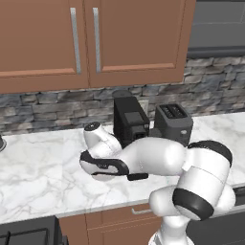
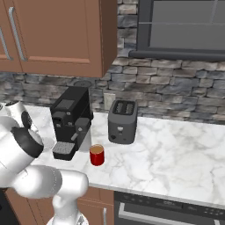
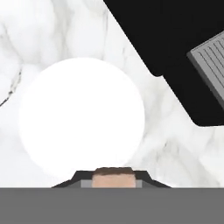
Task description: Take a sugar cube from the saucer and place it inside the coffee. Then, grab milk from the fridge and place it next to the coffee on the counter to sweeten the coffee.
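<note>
Sugar cube sits at the bottom edge of the hand view, a tan block framed left and right by dark finger parts — it looks clamped between the fingers, held over the near rim of the saucer. Saucer reads as a plain white disc on the marble counter, with the black coffee machine and its grey ribbed drip tray at upper right of that view. Left base view: the arm folds low over the counter, its wrist hanging just left of the coffee machine; the fingers themselves are hidden under the wrist there, so grip is judged from the hand view alone. A dark toaster stands just right of the machine. Right base view: the coffee — red cup, brown top — stands on the counter just right of the machine's drip tray, between the coffee machine and the toaster, forward of both. Brown wall cabinets hang above a stone backsplash.
</note>
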Controlling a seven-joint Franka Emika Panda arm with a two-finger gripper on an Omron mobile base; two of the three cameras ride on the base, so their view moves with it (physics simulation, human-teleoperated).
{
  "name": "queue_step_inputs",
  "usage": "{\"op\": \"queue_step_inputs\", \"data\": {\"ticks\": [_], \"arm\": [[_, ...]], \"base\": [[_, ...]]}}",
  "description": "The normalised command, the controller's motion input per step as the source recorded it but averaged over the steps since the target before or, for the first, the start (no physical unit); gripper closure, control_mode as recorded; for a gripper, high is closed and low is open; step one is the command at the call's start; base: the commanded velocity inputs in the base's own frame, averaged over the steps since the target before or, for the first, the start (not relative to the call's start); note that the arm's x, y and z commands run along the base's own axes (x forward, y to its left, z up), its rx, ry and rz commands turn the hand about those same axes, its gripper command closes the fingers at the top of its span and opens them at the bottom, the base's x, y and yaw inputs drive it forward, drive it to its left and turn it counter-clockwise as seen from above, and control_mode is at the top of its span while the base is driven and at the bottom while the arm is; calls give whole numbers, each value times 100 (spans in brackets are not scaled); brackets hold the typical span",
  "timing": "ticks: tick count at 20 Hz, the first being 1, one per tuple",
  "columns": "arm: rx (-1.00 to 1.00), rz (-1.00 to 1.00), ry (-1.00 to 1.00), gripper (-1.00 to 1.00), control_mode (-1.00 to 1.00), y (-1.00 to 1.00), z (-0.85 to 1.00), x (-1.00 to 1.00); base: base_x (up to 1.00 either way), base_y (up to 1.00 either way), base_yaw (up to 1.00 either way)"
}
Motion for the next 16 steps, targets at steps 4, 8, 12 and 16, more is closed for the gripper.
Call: {"op": "queue_step_inputs", "data": {"ticks": [4, 8, 12, 16], "arm": [[0, -10, -10, 100, -100, -95, 58, -38], [0, -10, -4, 100, -100, -100, 57, -20], [0, -8, 0, 100, -100, -100, 56, -8], [0, -6, 0, 100, -100, -100, 43, -3]], "base": [[0, 0, 0], [0, 0, 0], [0, 0, 0], [0, 0, 0]]}}
